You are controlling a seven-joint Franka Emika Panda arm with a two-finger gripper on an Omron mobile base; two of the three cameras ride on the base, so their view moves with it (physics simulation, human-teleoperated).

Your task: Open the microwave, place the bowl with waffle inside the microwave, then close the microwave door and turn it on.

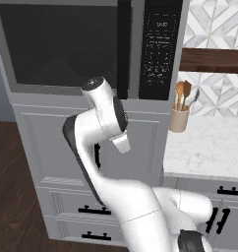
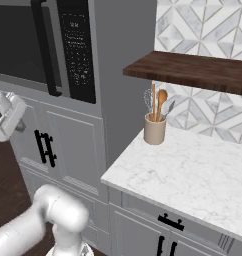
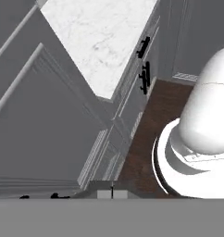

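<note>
The microwave [image 1: 67, 47] is built in above grey cabinets. The microwave door [image 2: 15, 42] is shut, its black bar handle [image 1: 123, 49] beside the black keypad panel [image 1: 160, 49]. My hand [image 1: 116, 123] hangs below the microwave, in front of a cabinet door and apart from the handle. It points down at the floor. In the hand view my gripper [image 3: 112, 194] is shut, its tips pressed together with nothing between them. The bowl and the waffle are out of view.
A white marble counter [image 2: 193, 170] runs to the right of the microwave column, with a tan utensil cup [image 2: 155, 128] at its back. A dark wooden shelf [image 2: 193, 70] hangs above it. Grey cabinets carry black handles [image 2: 44, 147]. The floor [image 3: 151, 134] is dark wood.
</note>
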